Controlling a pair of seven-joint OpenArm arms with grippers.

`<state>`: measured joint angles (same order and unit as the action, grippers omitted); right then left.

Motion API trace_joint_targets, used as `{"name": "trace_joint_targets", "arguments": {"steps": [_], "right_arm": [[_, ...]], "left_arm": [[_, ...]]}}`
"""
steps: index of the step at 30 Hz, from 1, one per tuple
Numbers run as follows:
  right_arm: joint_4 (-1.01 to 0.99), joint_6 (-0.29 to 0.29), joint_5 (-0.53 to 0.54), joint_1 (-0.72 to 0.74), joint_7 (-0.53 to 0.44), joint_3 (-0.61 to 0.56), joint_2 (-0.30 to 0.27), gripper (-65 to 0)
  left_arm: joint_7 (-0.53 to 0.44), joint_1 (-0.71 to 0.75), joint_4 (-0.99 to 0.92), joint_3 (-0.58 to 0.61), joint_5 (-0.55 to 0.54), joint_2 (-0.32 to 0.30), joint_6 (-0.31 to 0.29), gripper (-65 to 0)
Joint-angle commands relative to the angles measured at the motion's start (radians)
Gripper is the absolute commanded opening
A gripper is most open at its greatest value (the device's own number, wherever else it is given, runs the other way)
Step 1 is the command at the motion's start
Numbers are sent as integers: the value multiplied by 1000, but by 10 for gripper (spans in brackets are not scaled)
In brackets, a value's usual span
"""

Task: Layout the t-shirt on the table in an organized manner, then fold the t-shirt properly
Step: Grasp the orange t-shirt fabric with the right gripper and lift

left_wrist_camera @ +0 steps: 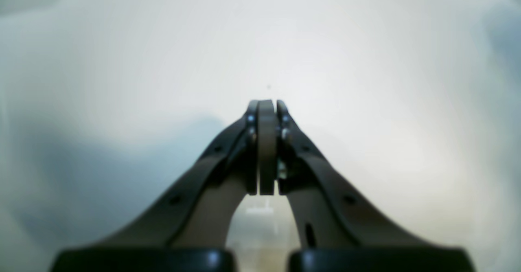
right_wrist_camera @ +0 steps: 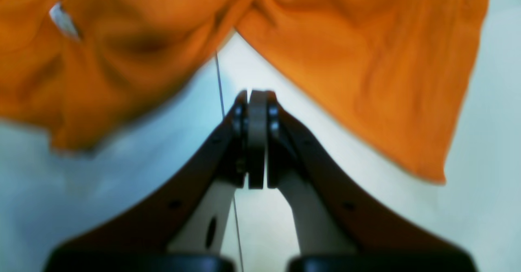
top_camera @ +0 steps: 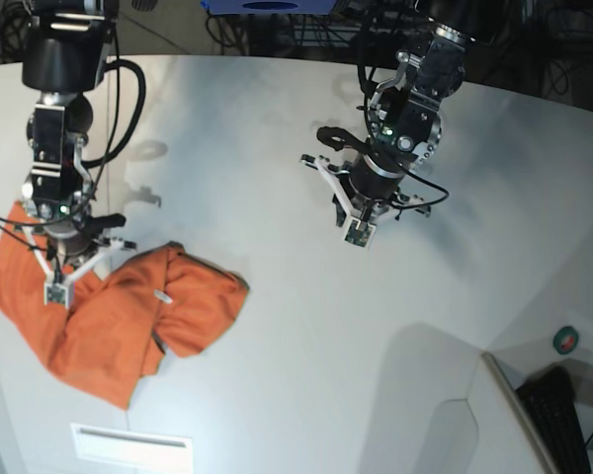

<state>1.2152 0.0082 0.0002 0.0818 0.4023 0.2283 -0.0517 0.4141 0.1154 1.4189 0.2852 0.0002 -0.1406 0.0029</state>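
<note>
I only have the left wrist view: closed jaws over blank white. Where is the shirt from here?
Observer: The t-shirt lies crumpled at the other side of the table, under the right gripper, well away from the left gripper.
Operator: Is the right gripper holding it?
Observer: No. In the right wrist view its jaws are shut on nothing, above bare table between two orange folds.
Operator: Is the shirt laid out at all?
Observer: Not yet. It is bunched, with the white neck tag showing among the folds.
Operator: Anything else on the table?
Observer: A white rectangular plate sits near the front edge, just below the shirt in the base view.
</note>
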Motion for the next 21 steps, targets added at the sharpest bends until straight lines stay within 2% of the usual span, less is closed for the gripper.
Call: {"name": "trace_joint_targets", "arguments": {"steps": [1, 4, 8, 12, 15, 19, 21], "right_arm": [[-22, -6, -2, 40, -18, 0, -3, -650], [-53, -6, -2, 85, -13, -65, 16, -650], [8, -12, -4, 85, -13, -287, 19, -650], [-19, -12, -1, 112, -13, -433, 46, -650], [-96, -12, -2, 161, -16, -484, 89, -503], [-278, -12, -2, 261, -18, -496, 137, -449], [-366, -12, -2, 310, -13, -498, 155, -404]], "left_arm": [[-19, -6, 1, -2, -6, 0, 4, -650], [-21, 11, 13, -28, -7, -4, 4, -650], [-24, 108, 99, -220, -7, 3, 3, -650], [-31, 165, 148, -369, -7, 3, 3, -650], [-62, 191, 158, -493, -9, 5, 3, -650], [-56, 194, 155, -633, -15, 40, 3, -650], [-47, 197, 158, -674, -70, 39, 3, -650]]}}
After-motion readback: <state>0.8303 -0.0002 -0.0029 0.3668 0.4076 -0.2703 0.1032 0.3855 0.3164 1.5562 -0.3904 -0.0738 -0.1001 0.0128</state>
